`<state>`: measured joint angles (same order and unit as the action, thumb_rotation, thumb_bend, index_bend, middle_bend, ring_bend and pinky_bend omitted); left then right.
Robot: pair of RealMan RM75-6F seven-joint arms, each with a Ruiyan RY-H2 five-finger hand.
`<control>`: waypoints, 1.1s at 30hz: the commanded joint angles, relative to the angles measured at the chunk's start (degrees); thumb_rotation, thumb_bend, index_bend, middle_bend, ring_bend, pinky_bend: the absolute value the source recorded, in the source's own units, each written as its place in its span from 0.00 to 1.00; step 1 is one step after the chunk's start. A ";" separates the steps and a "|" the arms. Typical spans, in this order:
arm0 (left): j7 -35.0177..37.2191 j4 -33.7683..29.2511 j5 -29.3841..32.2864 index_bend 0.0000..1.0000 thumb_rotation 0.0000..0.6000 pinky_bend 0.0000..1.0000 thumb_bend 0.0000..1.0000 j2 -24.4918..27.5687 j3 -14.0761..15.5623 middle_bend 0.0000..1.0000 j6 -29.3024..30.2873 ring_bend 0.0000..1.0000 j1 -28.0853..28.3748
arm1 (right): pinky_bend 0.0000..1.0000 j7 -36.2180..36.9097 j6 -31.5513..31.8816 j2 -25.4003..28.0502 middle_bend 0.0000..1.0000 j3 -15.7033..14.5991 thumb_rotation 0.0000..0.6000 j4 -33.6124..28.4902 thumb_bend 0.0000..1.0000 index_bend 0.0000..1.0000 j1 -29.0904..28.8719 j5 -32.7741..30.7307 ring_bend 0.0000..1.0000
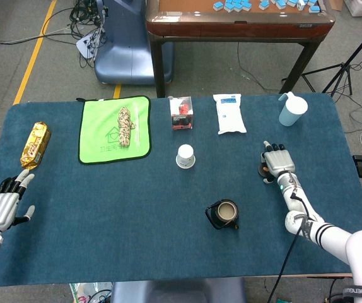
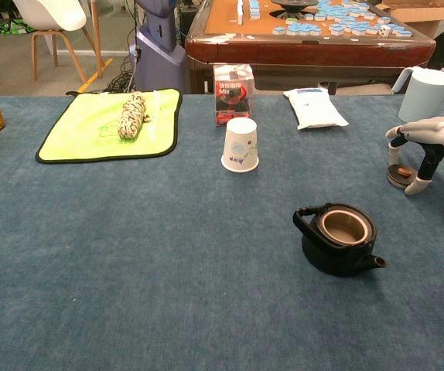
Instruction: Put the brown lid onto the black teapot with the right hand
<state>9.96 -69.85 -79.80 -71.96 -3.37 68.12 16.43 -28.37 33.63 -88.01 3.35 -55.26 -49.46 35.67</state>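
Right hand [image 2: 427,143] arched over brown lid [image 2: 397,175], fingers [image 2: 421,179] spread and curving down on either side of it; contact with lid cannot be told from either view, so grasp uncertain. Lid flat on blue worktop [image 2: 129,255], near right edge, not lifted. In head view, same right hand [image 1: 277,163] seen from above, back of hand up, lid [image 1: 263,170] peeking out at its left side.

Black teapot [image 2: 339,239] standing open-mouthed on worktop, well apart from lid, nearer to camera and further left; handle to left, spout to lower right in chest view. Pale interior visible. In head view teapot [image 1: 223,214] sits below and left of right hand.

Left hand [image 1: 3,205] at far left worktop edge, head view only; holding nothing, fingers loosely extended and slightly parted.

Elsewhere on worktop: white paper cup [image 2: 240,144] upside down, centre, behind teapot. Red-and-black box [image 2: 233,94] behind cup. White packet [image 2: 313,107] to right of box. Pale blue pitcher [image 2: 425,93] at far right rear, behind right hand. Green mat [image 2: 90,131] at left rear with coiled rope bundle [image 2: 132,116] lying on it. Gold-wrapped packet [image 1: 35,144] near left edge.

Beyond worktop: brown table with blue tiles [image 2: 338,17] on top.
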 commanded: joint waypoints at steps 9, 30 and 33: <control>0.58 0.61 -0.07 0.00 1.00 0.00 0.38 -0.25 0.01 0.00 -0.22 0.00 0.07 | 0.00 -0.51 0.10 -0.22 0.00 -0.14 1.00 0.21 0.19 0.39 -0.28 -0.58 0.00; 1.02 0.59 -0.18 0.00 1.00 0.00 0.38 -0.27 -0.03 0.00 0.24 0.00 -0.21 | 0.00 -2.62 2.70 2.10 0.00 -0.51 1.00 -4.54 0.23 0.44 -0.47 -2.11 0.00; 0.84 0.28 -0.23 0.00 1.00 0.00 0.38 -0.17 -0.03 0.00 0.48 0.00 -0.30 | 0.00 -2.92 3.19 2.78 0.00 -0.64 1.00 -5.95 0.23 0.44 -0.46 -2.31 0.00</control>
<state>10.83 -69.52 -80.02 -72.15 -3.40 68.56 16.15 -31.12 36.58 -85.52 2.78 -60.81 -49.91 33.48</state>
